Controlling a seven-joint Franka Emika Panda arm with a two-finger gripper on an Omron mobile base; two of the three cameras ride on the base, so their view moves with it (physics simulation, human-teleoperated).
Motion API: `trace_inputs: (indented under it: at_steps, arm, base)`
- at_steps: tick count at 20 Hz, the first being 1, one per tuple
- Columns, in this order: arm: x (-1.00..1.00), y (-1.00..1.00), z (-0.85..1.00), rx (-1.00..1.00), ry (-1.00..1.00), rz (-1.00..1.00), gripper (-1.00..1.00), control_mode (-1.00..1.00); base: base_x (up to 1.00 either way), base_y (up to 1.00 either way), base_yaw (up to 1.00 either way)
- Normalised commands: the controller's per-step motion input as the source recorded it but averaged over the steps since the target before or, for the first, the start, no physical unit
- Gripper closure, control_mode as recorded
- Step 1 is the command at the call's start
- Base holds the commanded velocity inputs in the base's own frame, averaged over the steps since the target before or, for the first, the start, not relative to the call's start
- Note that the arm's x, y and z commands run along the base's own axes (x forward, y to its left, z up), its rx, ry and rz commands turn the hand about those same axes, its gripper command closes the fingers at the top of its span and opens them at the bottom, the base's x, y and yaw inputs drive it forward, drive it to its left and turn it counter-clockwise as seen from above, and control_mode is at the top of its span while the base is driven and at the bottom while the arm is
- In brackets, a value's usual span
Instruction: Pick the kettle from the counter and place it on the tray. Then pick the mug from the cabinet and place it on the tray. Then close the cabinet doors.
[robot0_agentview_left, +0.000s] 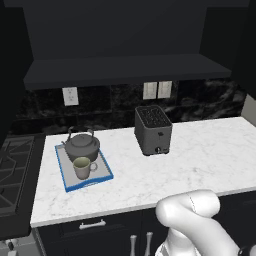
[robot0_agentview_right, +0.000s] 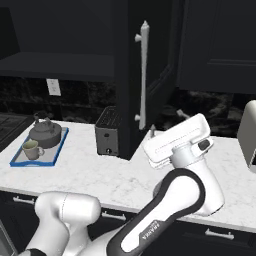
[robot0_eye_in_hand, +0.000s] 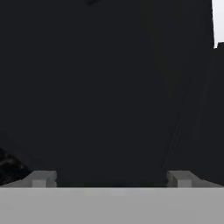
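While the squat dark grey kettle (robot0_agentview_left: 82, 145) and small beige mug (robot0_agentview_left: 83, 167) sit together on the blue-rimmed grey tray (robot0_agentview_left: 66, 178) at the white marble table's (robot0_agentview_left: 210, 150) left, a boxy dark toaster (robot0_agentview_left: 153, 130) stands mid-table. Rightward, the fingers (robot0_eye_in_hand: 110, 179) are spread wide, empty, facing the tall dark navy cabinet door (robot0_agentview_right: 131, 75)

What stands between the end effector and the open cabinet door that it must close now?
Nothing visible. In the right base view the end effector is right beside the open cabinet door, just under its silver bar handle. The toaster stands off to the side. The kettle and mug already sit on the tray.
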Motion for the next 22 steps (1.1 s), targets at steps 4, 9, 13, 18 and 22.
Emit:
trace_inputs:
  at_steps: [4,9,13,18,22]
  arm:
    - [0.01,0.79,0.29,-0.31,0.00,0.08,-1.00,-1.00]
    - [0.13,0.80,0.34,-0.22,0.00,0.00,-1.00,-1.00]
    - [0.29,0.89,0.19,-0.14,0.01,-0.09,-1.00,-1.00]
    - [0.46,0.94,0.02,-0.12,0.01,-0.17,-1.00,-1.00]
    - [0.61,0.94,0.03,-0.14,0.04,-0.21,-1.00,-1.00]
  base:
    - [0.00,0.00,0.00]
    - [0.00,0.00,0.00]
    - [0.00,0.00,0.00]
    - [0.00,0.00,0.00]
    - [0.00,0.00,0.00]
